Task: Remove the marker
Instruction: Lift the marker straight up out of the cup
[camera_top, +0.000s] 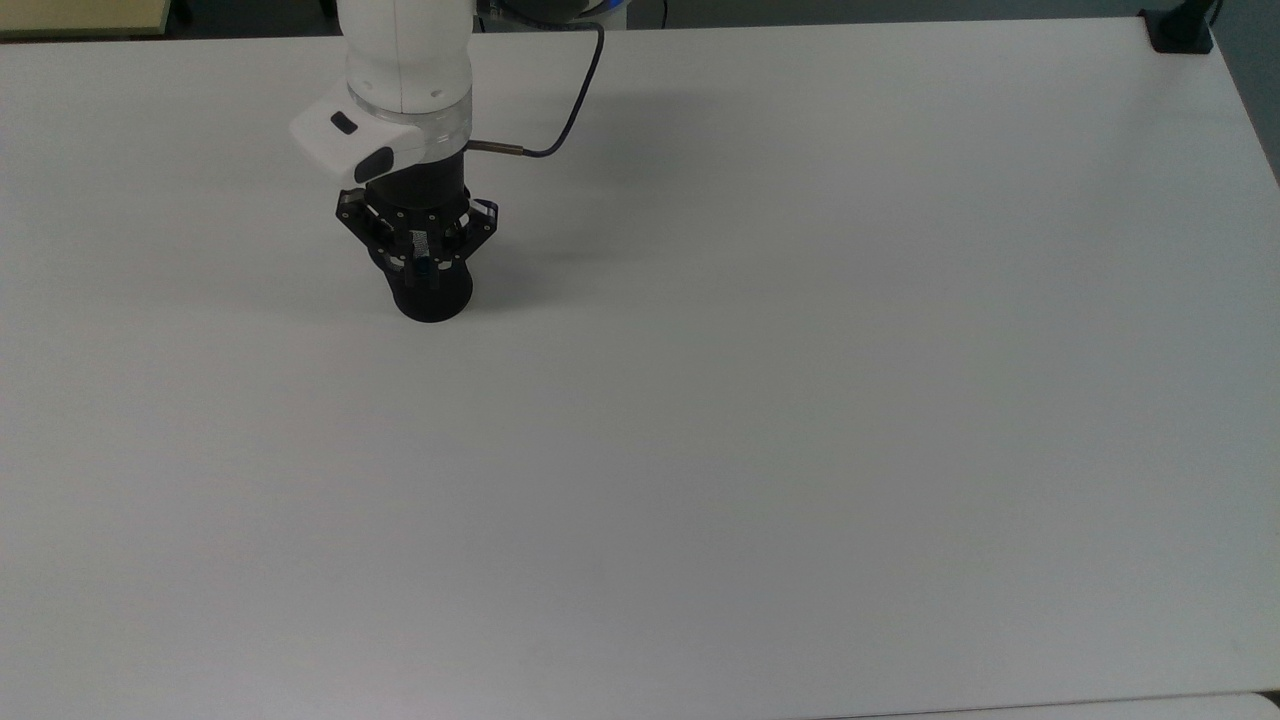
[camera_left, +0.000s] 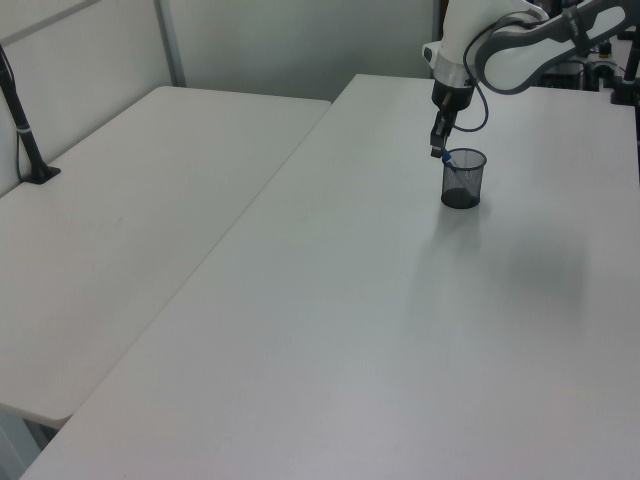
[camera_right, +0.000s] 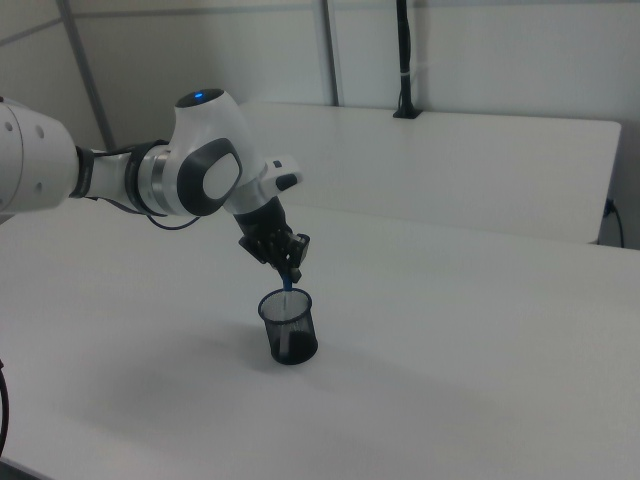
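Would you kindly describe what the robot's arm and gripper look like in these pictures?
The arm has glossy white rounded shells with dark grey joint sections, and a small blue light glows on top of one joint. A white box-shaped module with dark patches sits at the wrist. A thin dark cable loops from the wrist. The black two-finger gripper has open linkage bars dotted with small pale screws.
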